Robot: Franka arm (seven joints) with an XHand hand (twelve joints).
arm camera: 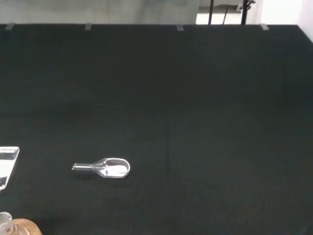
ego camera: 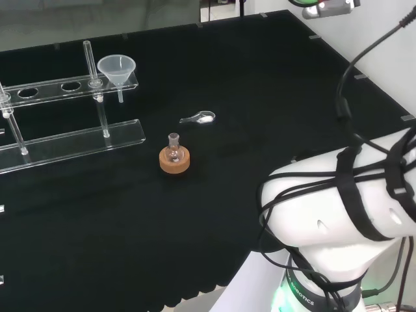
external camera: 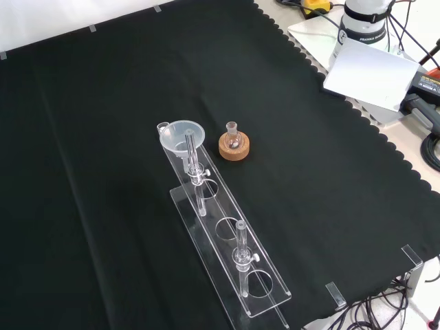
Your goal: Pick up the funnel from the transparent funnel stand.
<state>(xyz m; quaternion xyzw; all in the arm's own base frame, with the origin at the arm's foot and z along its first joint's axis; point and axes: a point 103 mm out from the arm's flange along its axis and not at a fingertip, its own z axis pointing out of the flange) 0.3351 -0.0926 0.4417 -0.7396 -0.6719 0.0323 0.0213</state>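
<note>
A translucent white funnel [ego camera: 117,68] sits upright in the end hole of the clear funnel stand [ego camera: 71,140], its stem hanging down through the top shelf. In the front view the funnel [external camera: 182,135] is at the stand's [external camera: 237,278] far end, nearest the arm. Nothing touches the funnel. The arm's white links [ego camera: 338,214] are folded back at the right of the head view, well away from the stand.
A small glass flask on a cork ring [ego camera: 174,159] stands just right of the stand in the head view. A clear scoop [ego camera: 198,118] lies on the cloth behind it; the scoop [arm camera: 105,167] is also in the wrist view. The stand's other holes are empty.
</note>
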